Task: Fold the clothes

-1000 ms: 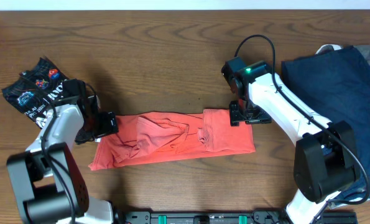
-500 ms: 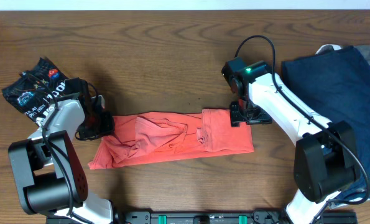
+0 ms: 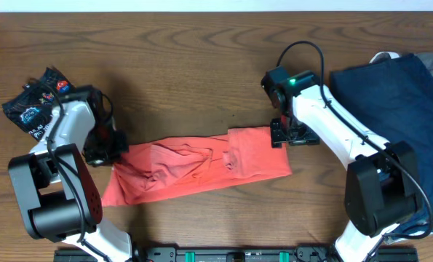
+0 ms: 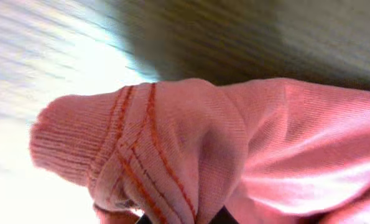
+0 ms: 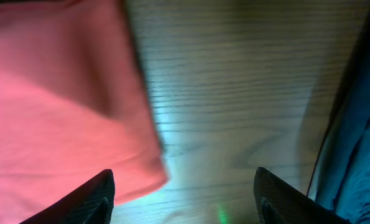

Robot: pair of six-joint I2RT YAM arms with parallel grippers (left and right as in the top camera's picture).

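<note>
Coral-red cotton T-shirt (image 3: 201, 164) lies bunched in a long strip on the brown wooden worktop (image 3: 201, 65); left jaws pinch its ribbed end; right jaws gape wide, holding nothing, at the other end; pulled one-sidedly, the cloth may drag and rumple.

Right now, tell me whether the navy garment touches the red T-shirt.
No: seen from overhead, bare table lies between the navy garment and the red T-shirt.
</note>
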